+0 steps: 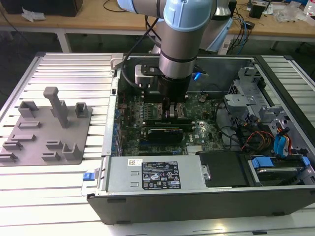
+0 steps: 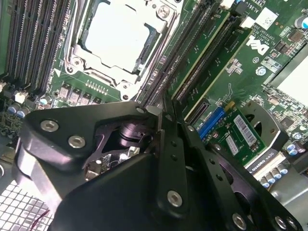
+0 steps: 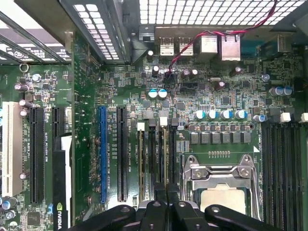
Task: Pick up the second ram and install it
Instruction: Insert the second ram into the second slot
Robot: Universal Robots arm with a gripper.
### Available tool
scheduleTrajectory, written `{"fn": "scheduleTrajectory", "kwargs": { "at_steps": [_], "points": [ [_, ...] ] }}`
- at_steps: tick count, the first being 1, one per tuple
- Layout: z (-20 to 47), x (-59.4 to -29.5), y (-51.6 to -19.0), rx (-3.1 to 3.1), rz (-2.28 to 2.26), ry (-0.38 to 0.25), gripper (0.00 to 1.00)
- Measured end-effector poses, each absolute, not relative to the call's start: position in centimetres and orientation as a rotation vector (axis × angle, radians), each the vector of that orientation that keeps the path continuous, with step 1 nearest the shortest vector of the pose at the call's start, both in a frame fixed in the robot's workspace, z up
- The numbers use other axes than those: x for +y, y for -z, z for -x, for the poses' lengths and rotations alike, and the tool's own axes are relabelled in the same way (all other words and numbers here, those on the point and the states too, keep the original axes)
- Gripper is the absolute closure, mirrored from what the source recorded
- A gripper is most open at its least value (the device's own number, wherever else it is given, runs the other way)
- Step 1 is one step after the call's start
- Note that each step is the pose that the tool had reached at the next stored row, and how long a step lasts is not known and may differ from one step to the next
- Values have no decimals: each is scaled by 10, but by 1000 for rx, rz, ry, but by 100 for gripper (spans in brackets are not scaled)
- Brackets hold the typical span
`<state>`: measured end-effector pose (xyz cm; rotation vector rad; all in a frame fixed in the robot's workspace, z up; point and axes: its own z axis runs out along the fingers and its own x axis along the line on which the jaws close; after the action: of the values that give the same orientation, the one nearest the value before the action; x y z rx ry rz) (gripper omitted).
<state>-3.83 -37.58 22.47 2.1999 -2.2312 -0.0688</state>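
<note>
Second ram [image 3: 165, 159] half-hidden by fingers [image 3: 156, 211]

The second ram [image 2: 204, 50], a long narrow green stick, is standing on edge in a memory slot beside the processor socket, running from about seven o'clock toward one o'clock in the second wrist view.

The exterior view looks down on the open computer case [image 1: 206, 147]; both wrist views sit close above its motherboard [image 3: 216, 96].
</note>
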Motion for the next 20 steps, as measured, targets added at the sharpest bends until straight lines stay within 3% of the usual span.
{"fn": "scheduleTrajectory", "kwargs": {
  "at_steps": [1,3,6,13,16,17,20],
  "points": [
    [38,-376,-224,-2232,-2201,70,90],
    [38,-376,-225,-2231,-2200,69,77],
    [38,-376,-246,-2231,-2200,69,77],
    [20,-376,-246,-2231,-2200,69,77],
    [20,-376,-246,-2231,-2200,69,85],
    [20,-376,-246,-2231,-2200,69,92],
    [19,-374,-246,-2231,-2200,69,92]
  ]
}}
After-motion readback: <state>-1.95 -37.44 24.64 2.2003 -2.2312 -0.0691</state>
